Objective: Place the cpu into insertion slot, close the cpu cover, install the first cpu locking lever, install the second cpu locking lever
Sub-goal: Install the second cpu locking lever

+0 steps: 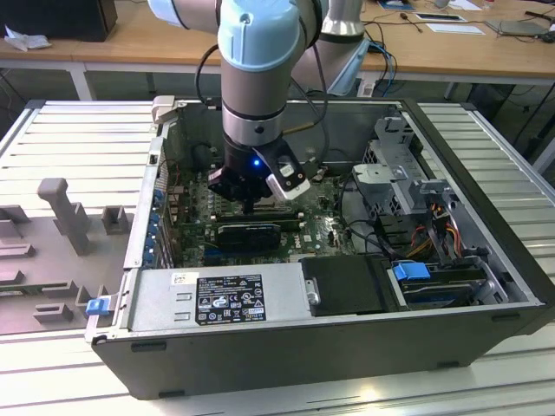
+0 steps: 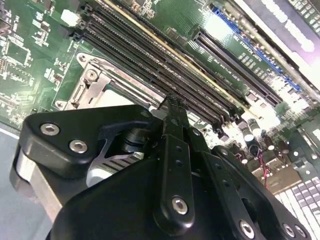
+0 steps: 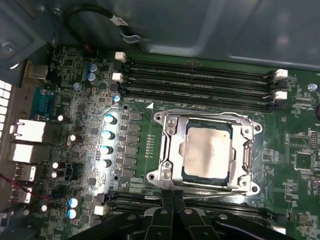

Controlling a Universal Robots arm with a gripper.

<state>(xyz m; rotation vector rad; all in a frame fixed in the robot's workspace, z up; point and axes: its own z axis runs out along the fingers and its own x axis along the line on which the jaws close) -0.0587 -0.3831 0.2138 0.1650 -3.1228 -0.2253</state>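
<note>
One cpu (image 3: 206, 151) already seated in insertion slot (image 3: 168, 150), cpu cover (image 3: 247, 149) closed over it. End effector (image 3: 171, 196) pressed together, empty, just beside slot edge. Probably best pressed slowly and squarely on the lever.

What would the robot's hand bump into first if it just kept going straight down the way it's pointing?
Probably the edge of the cpu cover, already shut over the cpu. The hand points down at the green circuit board, fingertips together just beside the socket. Depth is unclear; it may already touch there.
</note>
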